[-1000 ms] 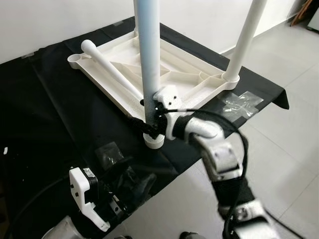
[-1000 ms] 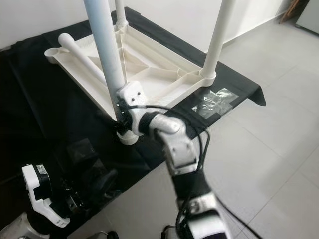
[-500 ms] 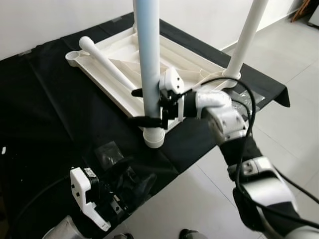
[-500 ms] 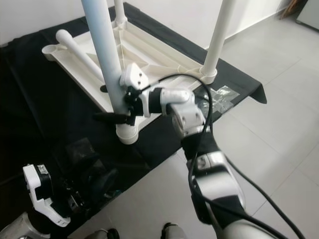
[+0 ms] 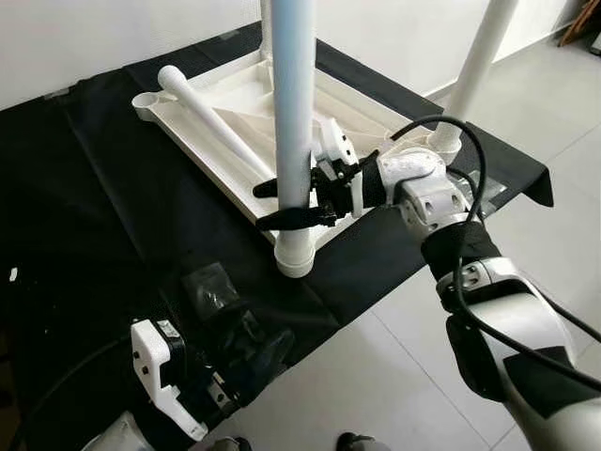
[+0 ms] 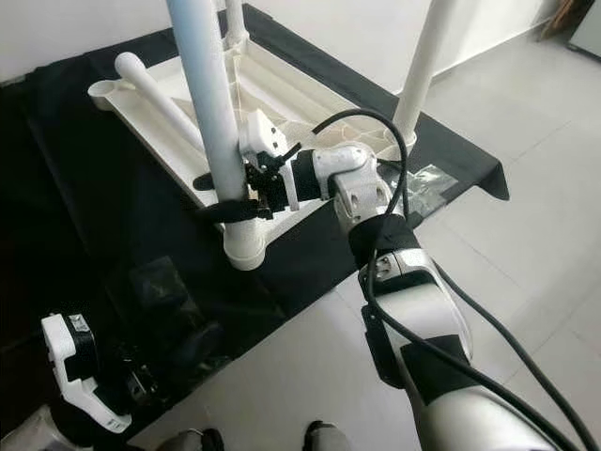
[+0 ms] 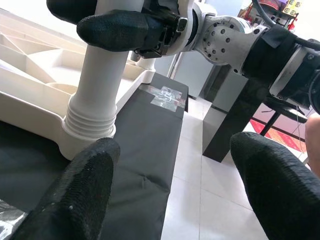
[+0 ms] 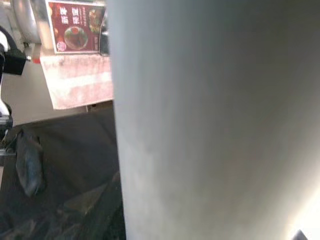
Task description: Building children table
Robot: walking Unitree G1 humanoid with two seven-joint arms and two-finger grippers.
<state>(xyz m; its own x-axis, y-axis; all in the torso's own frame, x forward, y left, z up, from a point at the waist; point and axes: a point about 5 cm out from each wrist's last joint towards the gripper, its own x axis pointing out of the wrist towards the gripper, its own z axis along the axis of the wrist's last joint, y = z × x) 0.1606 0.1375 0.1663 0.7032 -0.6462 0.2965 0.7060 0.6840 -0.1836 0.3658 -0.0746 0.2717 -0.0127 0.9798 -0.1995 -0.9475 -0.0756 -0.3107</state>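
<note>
White plastic table top [image 5: 235,122], upside down on a black cloth [image 5: 103,207] spread over a raised table; ribbed underside faces up. Near-corner leg [image 5: 295,113] stands upright in its threaded socket [image 5: 295,256] at the corner closest to the robot. A second leg [image 5: 474,70] stands upright in the corner socket on the robot's right. A third upright leg [image 6: 228,19] rises at the far corner. A fourth leg [image 5: 208,117] lies loose, flat across the underside, one end by the empty far-left corner socket [image 5: 146,99].

Right gripper [image 5: 293,203]: its fingers are closed around the near-corner leg, one black finger on either side, a little above the socket. Right wrist view is mostly the leg's white surface, very close.

Left gripper [image 7: 175,185]: low, near the robot's body over the edge of the cloth, fingers spread apart with nothing between them; it points toward the socket base of the near leg.

A crumpled clear plastic bag [image 5: 211,287] lies on the cloth just ahead of the left gripper. A patch of clear tape [image 6: 423,183] sits on the cloth's right corner. Grey tiled floor [image 5: 376,376] beyond the cloth.
</note>
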